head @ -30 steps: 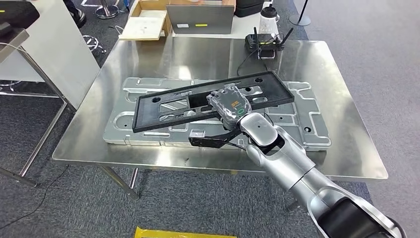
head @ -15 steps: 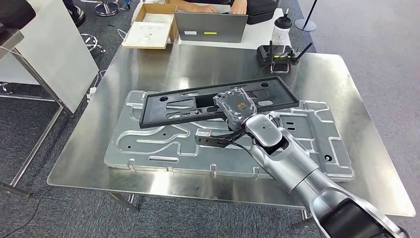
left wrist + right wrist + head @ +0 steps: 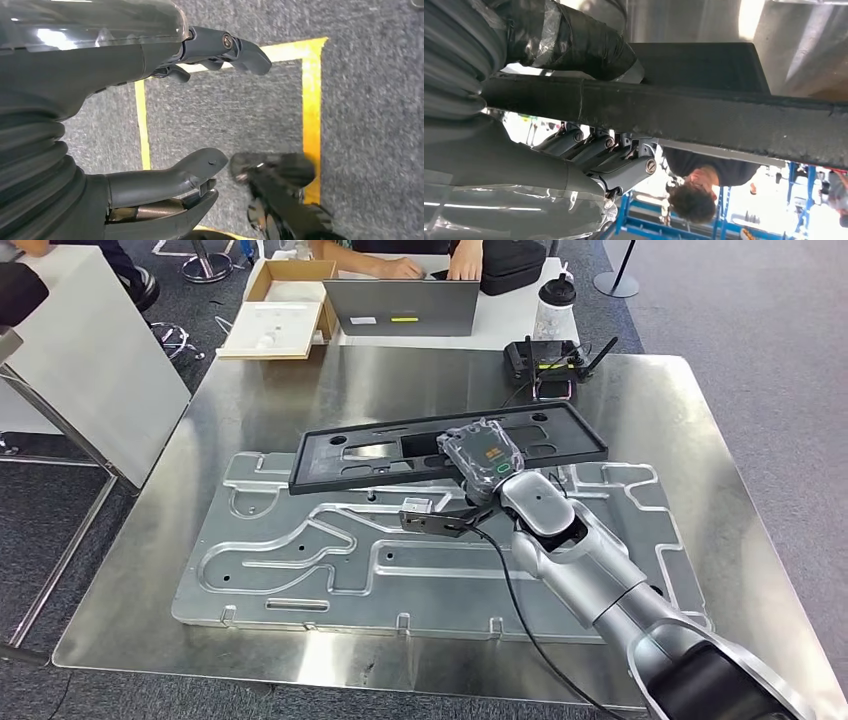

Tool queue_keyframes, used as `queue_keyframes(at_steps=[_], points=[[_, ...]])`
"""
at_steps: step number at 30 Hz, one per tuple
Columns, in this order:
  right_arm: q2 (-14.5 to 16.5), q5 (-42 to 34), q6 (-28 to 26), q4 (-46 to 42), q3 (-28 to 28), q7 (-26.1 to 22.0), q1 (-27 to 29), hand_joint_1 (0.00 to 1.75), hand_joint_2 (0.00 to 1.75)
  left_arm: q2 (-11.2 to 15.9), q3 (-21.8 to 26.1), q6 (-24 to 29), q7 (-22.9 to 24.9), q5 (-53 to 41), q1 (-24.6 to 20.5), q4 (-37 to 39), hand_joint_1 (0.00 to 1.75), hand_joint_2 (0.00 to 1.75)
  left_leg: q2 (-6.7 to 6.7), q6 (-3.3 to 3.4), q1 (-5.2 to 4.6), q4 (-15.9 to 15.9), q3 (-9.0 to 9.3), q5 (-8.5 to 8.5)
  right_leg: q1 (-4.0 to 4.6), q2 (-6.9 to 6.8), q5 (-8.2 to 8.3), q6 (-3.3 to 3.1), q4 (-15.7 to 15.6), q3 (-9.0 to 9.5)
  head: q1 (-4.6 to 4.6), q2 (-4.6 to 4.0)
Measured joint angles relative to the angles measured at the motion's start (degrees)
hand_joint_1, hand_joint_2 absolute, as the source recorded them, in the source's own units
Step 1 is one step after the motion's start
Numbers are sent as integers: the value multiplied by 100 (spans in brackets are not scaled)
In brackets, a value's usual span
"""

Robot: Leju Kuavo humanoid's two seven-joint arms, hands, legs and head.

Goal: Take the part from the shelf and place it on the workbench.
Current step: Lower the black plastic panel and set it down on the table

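The part (image 3: 400,448), a long black frame with cutouts, is hanging over the workbench (image 3: 280,380), gripped by the right hand (image 3: 480,462) near the frame's middle; in the right wrist view the thumb (image 3: 589,45) is lying on one face of the part (image 3: 704,112) and the fingers (image 3: 599,155) are curling against the other, so the grip is looking firm. The part is sitting tilted above the ribbed metal plate (image 3: 300,560) that is lying flat on the workbench, and I cannot tell whether any edge is touching the plate. Judging progress: pickup and carry are looking done, leaving the lowering, the release and pulling the hand clear. The left hand (image 3: 165,150) is hanging over grey carpet with yellow tape (image 3: 310,100), fingers apart, holding nothing. On the workbench's far edge beyond the part, a black controller with antennas (image 3: 545,358) is sitting. Past that edge, a laptop (image 3: 405,305), a bottle (image 3: 556,302) and an open cardboard box (image 3: 275,310) are sitting on another table, with a person's hands (image 3: 465,260) at the laptop.
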Motion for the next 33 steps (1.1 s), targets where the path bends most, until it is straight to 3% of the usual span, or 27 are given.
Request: queue_keyframes(at_steps=[2,3,7,9,11,12,13,16,18,21,23,26,27,28,29,31,33], points=[[1,0,1,5,-7,1,-4,175,175,1,0,0,-2,0,-11,0,0,175,1,65,-37,-586,172,277,15,9,-51,36,24,28,0,0],[2,-1,2,9,-11,1,-3,175,175,2,0,1,-3,0,-15,0,0,175,-1,100,-57,-696,199,302,18,11,-68,64,33,23,1,0],[2,-16,11,18,-40,-5,-3,0,175,-4,-1,-1,-18,-1,-13,0,0,175,11,216,-24,-808,255,375,32,4,-195,185,152,-27,8,1],[1,-64,18,28,-68,-35,-15,0,175,-9,-4,-12,-31,-4,-30,0,0,87,27,250,4,-849,282,392,-8,-15,-509,252,686,-274,16,1],[1,-124,27,67,-81,-80,17,0,175,-9,-8,-40,-37,4,-51,0,0,0,29,261,9,-846,283,380,-73,-27,-807,317,1438,-654,19,0],[1,-150,30,96,-81,-103,55,0,175,-9,-9,-55,-40,18,-59,0,0,0,28,258,14,-839,286,370,-105,-36,-828,347,1635,-769,18,1],[1,-173,30,126,-81,-126,91,0,175,-11,-9,-71,-43,34,-64,0,0,0,25,248,23,-827,289,356,-135,-47,-737,372,1611,-777,19,1],[1,-224,27,190,-81,-174,133,0,175,-23,-9,-101,-52,61,-64,0,0,0,16,170,49,-748,299,285,-190,-84,-186,414,564,-293,20,0],[13,-237,26,226,-81,-182,141,0,175,-26,-9,-106,-56,80,-69,0,0,0,12,105,37,-691,277,263,-166,-76,-72,393,170,-112,18,0],[27,-284,25,286,-81,-205,165,0,175,-28,-9,-148,-71,136,-69,0,0,0,9,19,37,-663,256,248,-146,-62,-56,300,169,-132,16,1],[31,-321,26,318,-81,-227,162,0,175,-29,-9,-187,-83,170,-56,0,0,0,15,-17,50,-407,165,-1,-163,-71,-11,202,137,-143,15,1],[38,-337,32,360,-81,-244,172,0,175,-27,-7,-203,-97,187,-52,0,0,0,19,-39,51,609,-202,-629,-131,-82,54,105,129,-218,14,0],[38,-337,34,376,-81,-245,179,0,175,-26,-7,-203,-101,188,-51,0,0,0,19,-39,48,841,-263,-727,-115,-86,81,94,133,-254,14,1],[38,-337,34,392,-81,-245,184,0,175,-26,-7,-203,-103,188,-50,0,0,0,19,-30,47,877,-225,-724,-101,-87,110,91,139,-291,15,1],[38,-337,35,404,-81,-245,186,0,175,-26,-7,-204,-105,188,-49,0,0,0,19,-12,44,684,-67,-628,-89,-85,140,95,145,-327,15,1],[38,-337,35,413,-81,-246,182,0,175,-21,-7,-205,-109,189,-58,0,0,0,18,46,25,-112,444,-368,-69,-79,203,122,160,-385,14,0],[37,-337,39,414,-81,-246,176,0,175,-12,-7,-207,-118,192,-72,0,0,0,14,88,-12,-649,738,-221,-56,-80,264,175,167,-415,15,0]])
